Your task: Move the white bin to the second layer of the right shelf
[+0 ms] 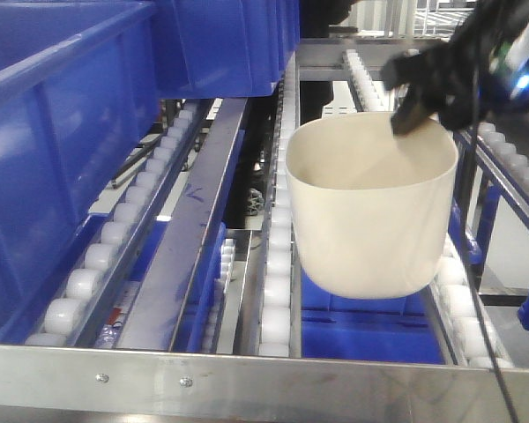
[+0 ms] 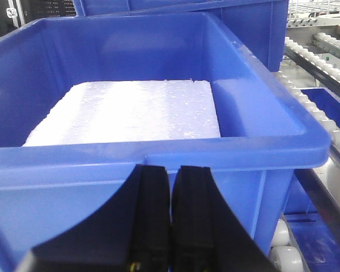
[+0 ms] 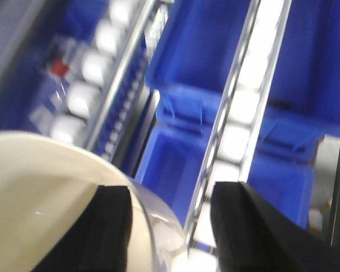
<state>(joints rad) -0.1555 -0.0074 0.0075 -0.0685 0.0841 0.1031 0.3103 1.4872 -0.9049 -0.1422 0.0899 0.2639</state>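
Note:
The white bin [image 1: 370, 211] sits between two roller rails [image 1: 278, 264] of the right shelf level, tilted slightly, its open top facing me. My right gripper [image 1: 414, 110] is at the bin's far right rim. In the right wrist view the right gripper [image 3: 170, 192] is open: one finger is inside the bin [image 3: 34, 192], the other stands well outside its wall, over a rail. My left gripper [image 2: 170, 170] is shut on nothing, just in front of a blue crate [image 2: 158, 150].
The blue crate holds a white foam slab [image 2: 130, 110]. Large blue crates [image 1: 62, 132] stand on the left rails. More blue crates [image 1: 370, 317] lie on the level below the bin. A steel crossbar [image 1: 247, 379] runs along the shelf front.

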